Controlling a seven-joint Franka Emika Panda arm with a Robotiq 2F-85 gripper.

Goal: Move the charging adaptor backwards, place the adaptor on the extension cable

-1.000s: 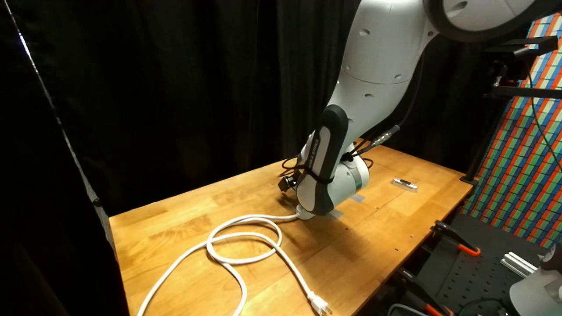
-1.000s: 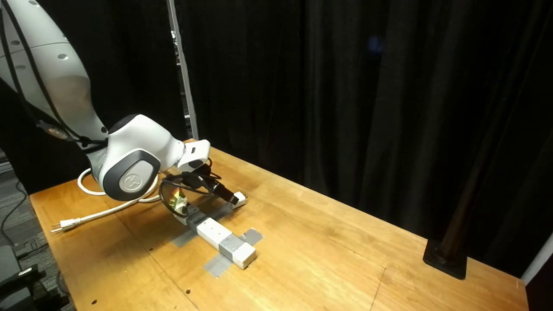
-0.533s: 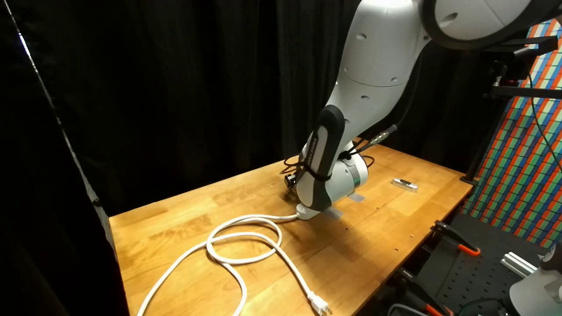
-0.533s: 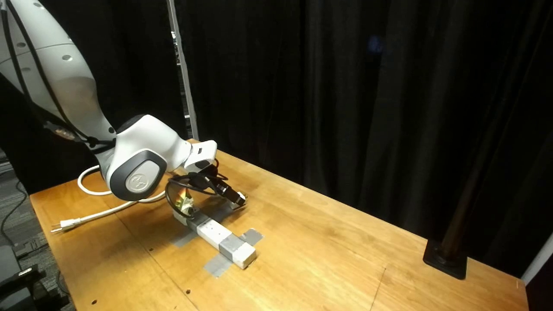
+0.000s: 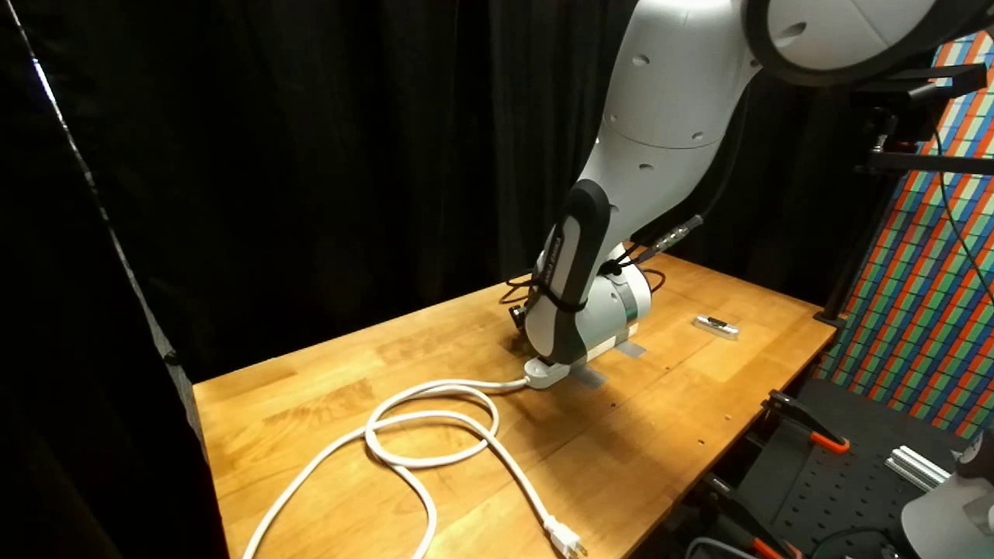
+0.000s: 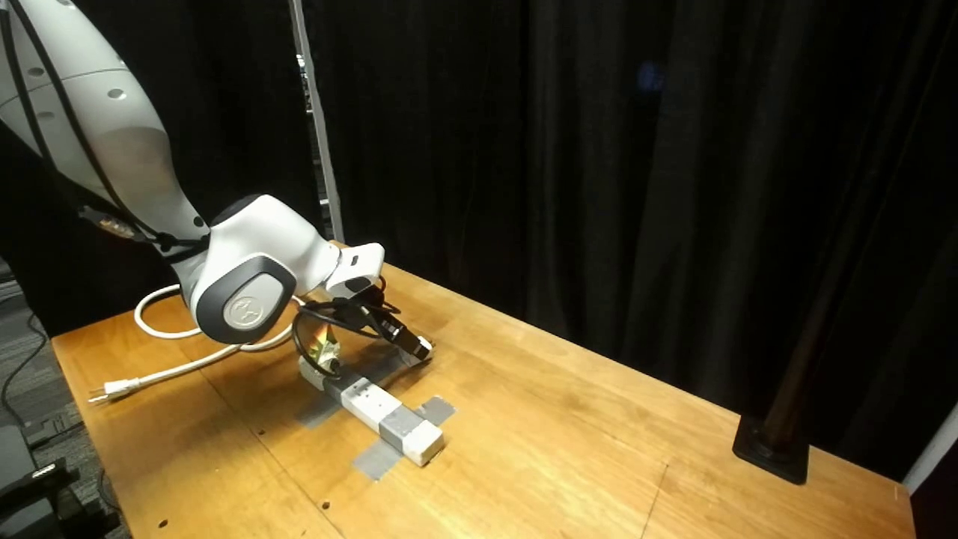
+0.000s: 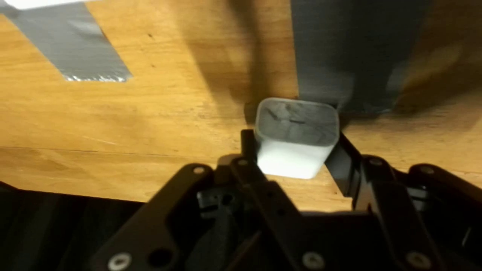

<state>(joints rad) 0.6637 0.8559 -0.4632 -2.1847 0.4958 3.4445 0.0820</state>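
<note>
The whitish-grey charging adaptor [image 7: 290, 160] sits between the two black fingers [image 7: 340, 165] in the wrist view, with both against its sides. My gripper [image 7: 295, 147] is shut on it. In an exterior view a white end of the adaptor [image 6: 425, 347] shows past the dark gripper and the rest is hidden. The extension cable's white power strip [image 6: 368, 403] lies taped to the table beside the gripper. Its thick white cord [image 5: 423, 463] loops over the table. At the upper left of the wrist view a white edge of the strip [image 7: 41, 3] appears.
Grey tape [image 6: 378, 458] crosses the strip and sticks to the wooden table [image 6: 554, 419]. A small silver-and-dark object [image 5: 716, 327] lies towards the table's far right. A black stand base [image 6: 772, 451] is at the table's back. Orange-handled clamps [image 5: 829, 442] hold the table edge.
The gripper has closed around the adaptor. In an exterior view the arm has shifted to the right and the adaptor's visible end has moved slightly right and looks tilted.
</note>
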